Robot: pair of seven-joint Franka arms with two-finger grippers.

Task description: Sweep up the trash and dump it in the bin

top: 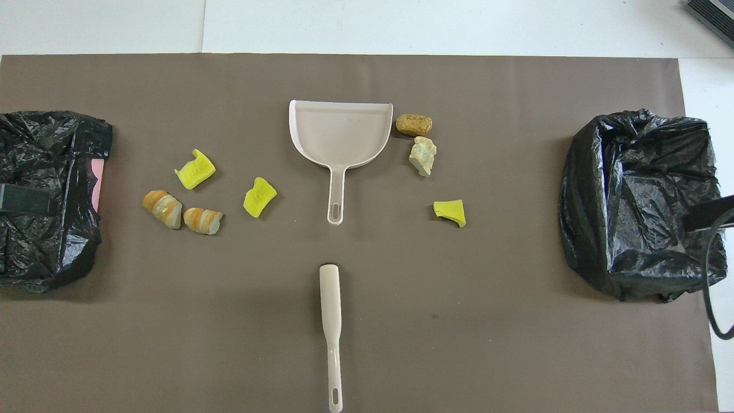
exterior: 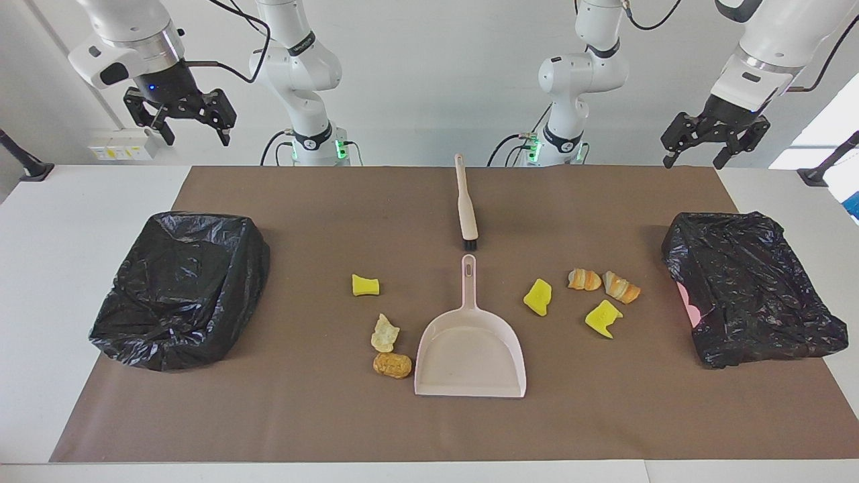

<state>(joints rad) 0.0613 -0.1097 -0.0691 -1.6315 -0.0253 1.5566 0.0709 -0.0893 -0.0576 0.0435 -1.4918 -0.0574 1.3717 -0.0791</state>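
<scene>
Flanking the dustpan [exterior: 470, 349] as if staged for sweeping, the trash [exterior: 537, 296] lies loose on either side, the brush [exterior: 466, 204] just past its handle, while the left hand [exterior: 715, 141] and right hand [exterior: 180, 114] hang open, waiting.

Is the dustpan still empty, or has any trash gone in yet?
Empty. The dustpan lies flat with a bare tray; all seven scraps sit on the mat around it.
</scene>
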